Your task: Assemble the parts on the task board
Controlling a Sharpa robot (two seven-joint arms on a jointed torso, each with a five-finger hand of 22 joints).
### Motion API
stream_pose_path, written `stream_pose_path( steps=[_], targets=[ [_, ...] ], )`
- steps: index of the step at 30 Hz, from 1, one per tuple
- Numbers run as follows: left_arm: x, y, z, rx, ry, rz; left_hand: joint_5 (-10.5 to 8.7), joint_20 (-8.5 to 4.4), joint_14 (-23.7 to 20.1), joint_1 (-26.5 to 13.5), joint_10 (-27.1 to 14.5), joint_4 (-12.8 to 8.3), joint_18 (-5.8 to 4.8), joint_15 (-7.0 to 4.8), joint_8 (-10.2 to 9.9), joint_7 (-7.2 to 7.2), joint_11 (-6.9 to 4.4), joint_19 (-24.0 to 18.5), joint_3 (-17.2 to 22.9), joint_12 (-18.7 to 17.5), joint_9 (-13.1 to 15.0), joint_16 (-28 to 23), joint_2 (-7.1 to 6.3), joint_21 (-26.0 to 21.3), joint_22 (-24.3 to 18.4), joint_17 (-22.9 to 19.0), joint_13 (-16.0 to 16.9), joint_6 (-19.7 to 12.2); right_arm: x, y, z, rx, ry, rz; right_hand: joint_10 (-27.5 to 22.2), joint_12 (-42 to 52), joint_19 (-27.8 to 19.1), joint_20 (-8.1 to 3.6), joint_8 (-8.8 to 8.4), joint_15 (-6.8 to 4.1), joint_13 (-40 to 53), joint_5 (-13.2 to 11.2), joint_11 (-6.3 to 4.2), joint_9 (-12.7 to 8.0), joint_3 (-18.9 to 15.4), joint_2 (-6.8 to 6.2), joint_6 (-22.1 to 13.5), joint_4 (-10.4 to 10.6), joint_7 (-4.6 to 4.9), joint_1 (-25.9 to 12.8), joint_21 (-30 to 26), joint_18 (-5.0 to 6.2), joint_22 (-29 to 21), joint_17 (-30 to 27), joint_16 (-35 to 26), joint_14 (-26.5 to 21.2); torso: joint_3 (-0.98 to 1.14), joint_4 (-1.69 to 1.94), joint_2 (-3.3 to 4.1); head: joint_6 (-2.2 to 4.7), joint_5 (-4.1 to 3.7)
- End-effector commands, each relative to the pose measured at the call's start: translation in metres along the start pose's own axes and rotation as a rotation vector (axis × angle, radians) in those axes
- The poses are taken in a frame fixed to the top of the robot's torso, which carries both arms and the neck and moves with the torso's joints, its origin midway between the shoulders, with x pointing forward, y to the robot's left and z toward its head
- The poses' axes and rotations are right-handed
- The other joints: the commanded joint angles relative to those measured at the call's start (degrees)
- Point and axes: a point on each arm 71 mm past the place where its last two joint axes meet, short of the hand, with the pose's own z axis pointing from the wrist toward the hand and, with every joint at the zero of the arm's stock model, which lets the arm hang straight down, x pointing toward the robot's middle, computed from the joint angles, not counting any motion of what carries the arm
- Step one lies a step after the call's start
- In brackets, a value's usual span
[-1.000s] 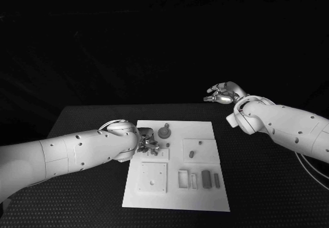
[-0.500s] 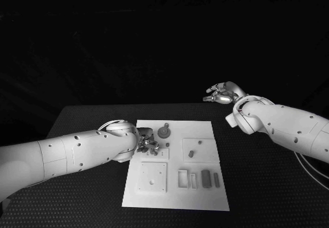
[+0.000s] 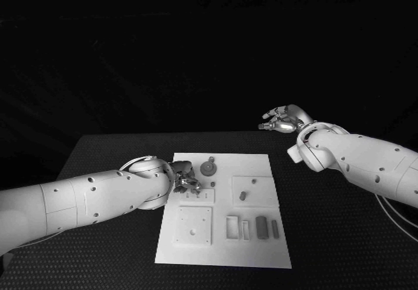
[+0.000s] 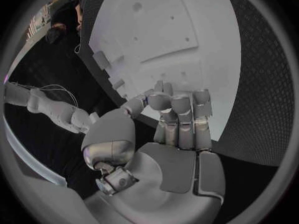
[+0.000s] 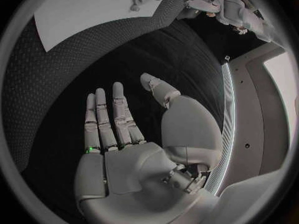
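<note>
Lying lengthwise in the middle of the black table (image 3: 104,157), the white task board (image 3: 228,244) carries raised square plates and small grey parts: a round gear-like piece (image 3: 208,167) near its far end, a short peg (image 3: 244,195) on the right-hand square plate, and slim bars (image 3: 262,228) beside a rectangular frame nearer the robot. The left hand (image 3: 185,183) sits over the board's far left edge, fingers curled in; whether it holds anything cannot be told. The right hand (image 3: 283,119) hangs beyond the table's far right corner, fingers spread, holding nothing.
</note>
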Motion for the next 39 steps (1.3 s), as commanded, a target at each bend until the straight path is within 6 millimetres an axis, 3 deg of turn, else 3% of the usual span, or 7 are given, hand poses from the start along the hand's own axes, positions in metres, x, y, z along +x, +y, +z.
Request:
stream_pose_path(
  steps=[1, 15, 22, 39],
  targets=[
    [-0.004, -0.003, -0.004, 0.038, -0.115, -0.067, -0.05, -6.67, 0.35, 0.96, -2.26, 0.45, -0.15, -1.16, 0.05, -6.21, -2.02, 0.63, -0.13, 0.41, 0.03, 0.18, -0.02, -0.31, 0.98, -0.18, -0.09, 9.41, 0.001, 0.0, -0.001, -0.007, 0.005, 0.005, -9.21, -0.25, -0.4, 0.03, 0.34, 0.43, -0.12, 0.24, 5.4, -0.07, -0.2, -0.01, 1.0, 0.18, 1.59, -0.84, -0.38, -0.61, 0.09, -0.09, -0.16, -0.17, 0.06, 0.03, -0.03, -0.01, 0.06],
    [0.008, 0.002, -0.005, 0.033, -0.184, -0.155, -0.16, -6.81, 0.44, 3.48, -2.33, 2.01, -0.12, -1.5, 0.0, -6.27, -2.07, 0.96, -0.47, 1.04, -0.22, 0.66, -2.21, -0.23, 1.0, -1.03, -0.32, 9.81, 0.002, -0.005, -0.003, 0.006, 0.005, 0.012, -9.15, -0.22, -0.41, 0.06, 0.34, 0.47, -0.8, 1.65, 5.41, -0.34, -0.37, 0.08, 1.0, 1.27, 1.67, -1.72, -0.87, -0.57, 0.57, -0.47, 0.0, -0.33, 0.05, -0.09, -0.02, -0.26, 0.42],
    [0.013, 0.003, -0.004, 0.025, -0.187, -0.165, -0.23, -6.79, 0.4, 3.74, -2.36, 2.62, -0.17, -1.52, -0.06, -6.23, -2.02, 0.94, -0.59, 1.13, -0.29, 0.73, -2.18, -0.25, 1.0, -1.21, -0.39, 9.82, 0.002, -0.005, -0.003, 0.008, 0.004, 0.012, -9.17, -0.21, -0.45, 0.07, 0.34, 0.48, -0.96, 2.07, 5.41, -0.4, -0.4, 0.01, 0.98, 1.39, 1.68, -1.8, -1.01, -0.56, 0.69, -0.56, 0.03, -0.4, 0.1, -0.02, -0.09, -0.42, 0.36],
    [0.017, 0.003, -0.005, 0.015, -0.143, -0.14, -0.33, -6.8, 0.38, 3.94, -2.39, 2.74, -0.17, -1.51, -0.1, -6.23, -2.02, 0.9, -0.65, 1.17, -0.34, 0.79, -2.14, -0.25, 1.03, -1.3, -0.43, 9.8, 0.001, -0.007, -0.004, 0.011, 0.003, 0.011, -9.18, -0.18, -0.48, 0.09, 0.35, 0.52, -1.19, 2.65, 5.43, -0.49, -0.45, -0.02, 0.98, 1.51, 1.68, -1.87, -1.19, -0.56, 0.86, -0.7, 0.08, -0.5, -0.04, 0.06, -0.07, -0.87, 0.2]
  ],
)
